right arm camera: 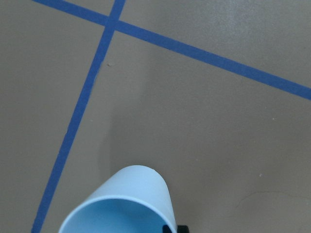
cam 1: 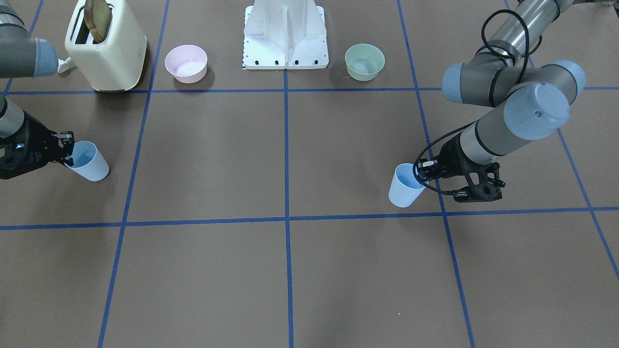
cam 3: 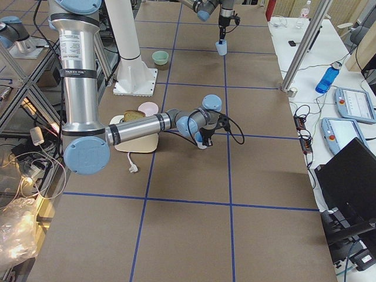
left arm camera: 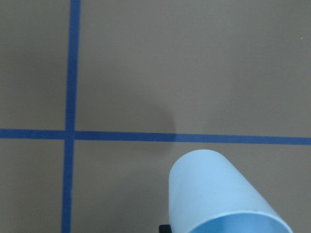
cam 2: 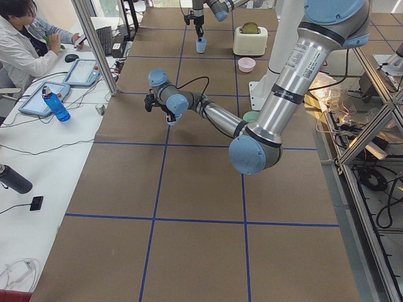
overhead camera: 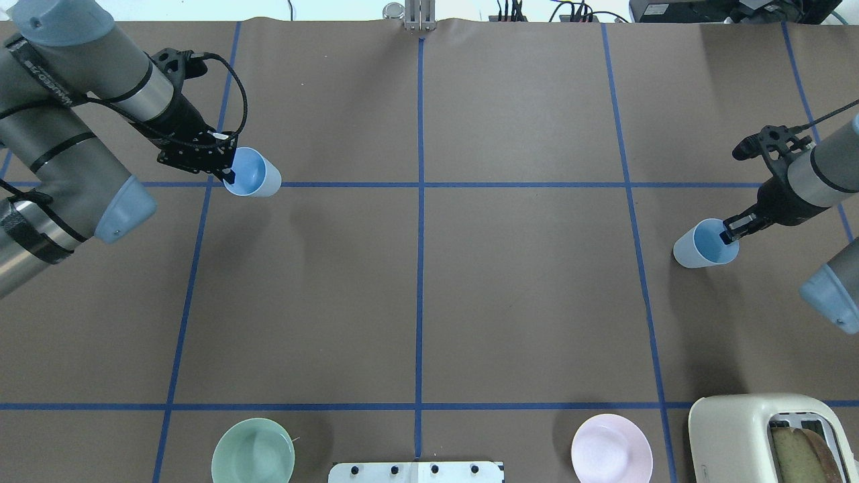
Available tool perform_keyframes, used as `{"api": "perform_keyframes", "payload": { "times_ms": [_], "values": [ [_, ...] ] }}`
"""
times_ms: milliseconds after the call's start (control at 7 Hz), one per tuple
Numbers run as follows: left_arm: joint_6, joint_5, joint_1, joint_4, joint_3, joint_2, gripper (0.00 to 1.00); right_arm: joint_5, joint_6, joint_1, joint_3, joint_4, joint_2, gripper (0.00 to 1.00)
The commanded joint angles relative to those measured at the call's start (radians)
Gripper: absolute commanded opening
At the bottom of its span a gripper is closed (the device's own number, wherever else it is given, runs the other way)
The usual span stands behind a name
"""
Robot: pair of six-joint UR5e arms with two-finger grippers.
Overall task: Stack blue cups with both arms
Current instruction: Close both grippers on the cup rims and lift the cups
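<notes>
My left gripper point(overhead camera: 227, 169) is shut on the rim of one pale blue cup point(overhead camera: 254, 174), with one finger inside it and one outside. It holds the cup tilted just above the table, at the far left of the overhead view. The same cup shows in the front-facing view point(cam 1: 405, 187) and in the left wrist view point(left arm camera: 218, 194). My right gripper point(overhead camera: 729, 233) is shut the same way on the other blue cup point(overhead camera: 701, 245), which is tilted at the far right. That cup also shows in the front-facing view point(cam 1: 91, 162) and in the right wrist view point(right arm camera: 126, 204). The two cups are far apart.
A cream toaster point(cam 1: 105, 46) holding bread stands on the robot's right side of its base. A pink bowl point(cam 1: 186, 63) and a green bowl point(cam 1: 364, 61) flank the white base column point(cam 1: 286, 36). Blue tape lines grid the brown table.
</notes>
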Motion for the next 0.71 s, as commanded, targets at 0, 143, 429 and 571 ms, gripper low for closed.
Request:
{"api": "perform_keyframes", "payload": {
  "times_ms": [0,143,429,571],
  "values": [
    [-0.054,0.001,0.022,0.003,0.004,-0.037,0.00,0.003,-0.001,0.008,-0.001,-0.001,0.002,0.00],
    [-0.100,0.007,0.048,0.038,0.003,-0.074,0.00,0.012,0.002,0.025,0.002,-0.012,0.021,0.00],
    [-0.163,0.105,0.105,0.107,0.000,-0.144,0.00,0.024,0.002,0.046,0.052,-0.244,0.157,0.00],
    [-0.166,0.106,0.110,0.133,0.001,-0.172,0.00,0.023,0.002,0.046,0.083,-0.326,0.201,0.00]
  ]
}}
